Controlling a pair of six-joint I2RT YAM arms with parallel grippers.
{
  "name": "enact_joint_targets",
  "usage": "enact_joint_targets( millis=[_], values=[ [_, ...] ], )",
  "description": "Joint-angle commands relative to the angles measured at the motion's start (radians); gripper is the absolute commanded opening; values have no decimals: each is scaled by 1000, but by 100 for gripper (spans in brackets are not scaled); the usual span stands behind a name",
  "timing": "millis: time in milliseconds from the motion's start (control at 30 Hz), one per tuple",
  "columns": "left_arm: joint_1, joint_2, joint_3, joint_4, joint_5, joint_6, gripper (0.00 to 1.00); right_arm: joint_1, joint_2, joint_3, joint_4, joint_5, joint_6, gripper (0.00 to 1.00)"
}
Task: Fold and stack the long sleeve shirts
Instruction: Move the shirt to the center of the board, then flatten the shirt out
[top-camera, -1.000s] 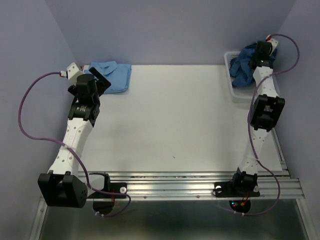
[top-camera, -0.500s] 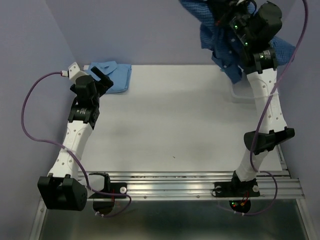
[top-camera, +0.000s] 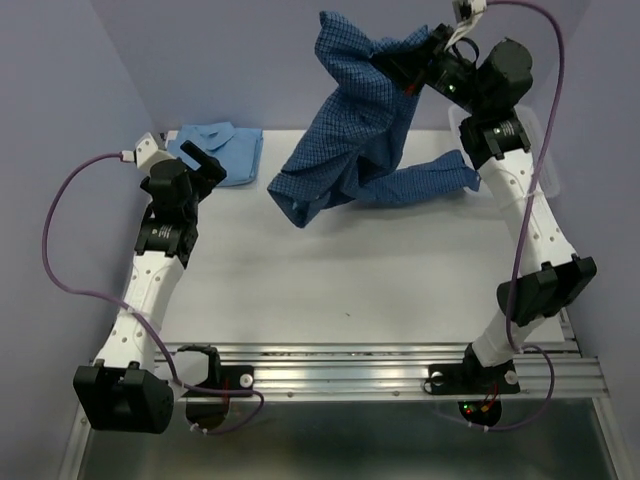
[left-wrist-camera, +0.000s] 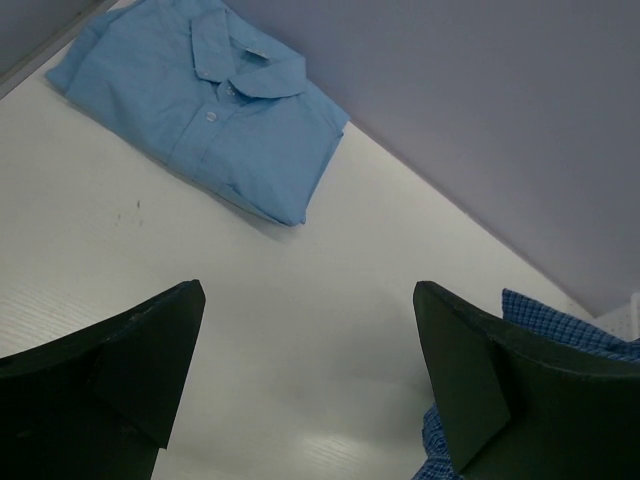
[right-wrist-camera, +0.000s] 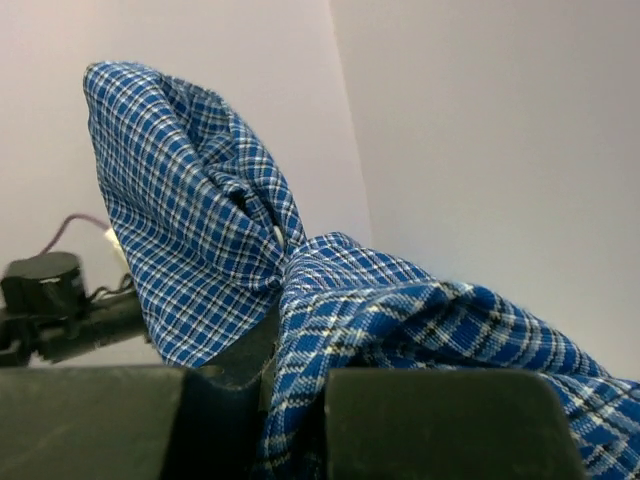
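Looking outward from your near edge, you see both arms reach across the pale tabletop (top-camera: 350, 280). Your left hand (top-camera: 203, 160) hovers at about 10 o'clock. It is released, its two dark fingers (left-wrist-camera: 110, 380) spread wide with nothing between them.

Just beyond it, at 11 o'clock by the back wall, lies the light blue shirt (top-camera: 228, 152). It is folded into a flat rectangle, and your left wrist view shows its collar on top with buttons below. It lies on the tabletop, apart from the hand.

Farther right, at about 1 o'clock, your right hand (top-camera: 405, 68) is raised high above the tabletop, clenched on the dark blue checked shirt (top-camera: 345, 130). In your right wrist view the checked cloth is bunched between the fingers (right-wrist-camera: 440, 420) and billows up above them.

From that grip the shirt hangs open and unfolded, spreading down toward 12 o'clock. One sleeve trails off toward 2 o'clock, beneath the right arm. The lowest corner reaches the far part of the tabletop, but you cannot tell whether it rests there or hangs just clear. The two shirts are well apart.
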Motion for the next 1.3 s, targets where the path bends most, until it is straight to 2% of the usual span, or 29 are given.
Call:
enact_joint_targets(
  millis=[0, 67, 100, 133, 200, 267, 300, 400, 500, 600, 733, 833, 933, 1000, 1067, 1133, 1200, 1233, 1267],
  values=[
    [4, -58, -30, -6, -47, -24, 99, -6, -134, -298, 77, 159, -33, 1],
    [4, -66, -53, -21, -64, -35, 99, -21, -217, -483, 70, 268, -39, 7],
    [4, -66, -63, -22, -67, -47, 99, -38, -242, -673, 70, 285, -36, 11],
    [6, -66, -82, -21, -68, -52, 99, -47, -265, -764, 68, 297, -37, 27],
    [4, -52, -94, -16, -39, -49, 99, -65, -314, -965, 44, 339, -42, 37],
    [4, -19, -103, -10, 42, -41, 99, -65, -335, -998, -117, 408, -80, 82],
    [3, -3, -103, -10, 77, -34, 99, -65, -343, -976, -184, 416, -94, 100],
    [-19, 61, -112, 2, 194, -29, 99, -65, -438, -984, -263, 423, -105, 100],
    [-89, 133, -109, 4, 211, -18, 99, -65, -537, -1018, -252, 451, -106, 100],
    [-176, 228, -77, 13, 255, -12, 99, -56, -547, -980, -361, 524, -152, 100],
    [-256, 380, 74, 37, 370, 11, 99, -23, -455, -932, -455, 607, -221, 100],
    [-304, 504, 181, 65, 372, 69, 99, 43, -389, -888, -438, 606, -231, 100],
    [-309, 641, 280, 60, 480, 88, 99, 144, -273, -813, -447, 662, -234, 100],
    [-319, 714, 306, 65, 507, 98, 99, 204, -192, -788, -446, 760, -229, 100],
    [-335, 777, 351, 65, 522, 109, 99, 215, -145, -767, -437, 823, -174, 100],
    [-339, 814, 380, 73, 550, 106, 99, 215, -98, -764, -423, 810, -156, 100],
    [-341, 863, 400, 114, 573, 95, 85, 224, -76, -770, -404, 790, -152, 100],
    [-342, 892, 427, 116, 591, 94, 66, 224, -61, -774, -404, 776, -160, 100],
    [-344, 902, 438, 117, 596, 92, 56, 224, -56, -782, -404, 759, -160, 100]
  ],
)
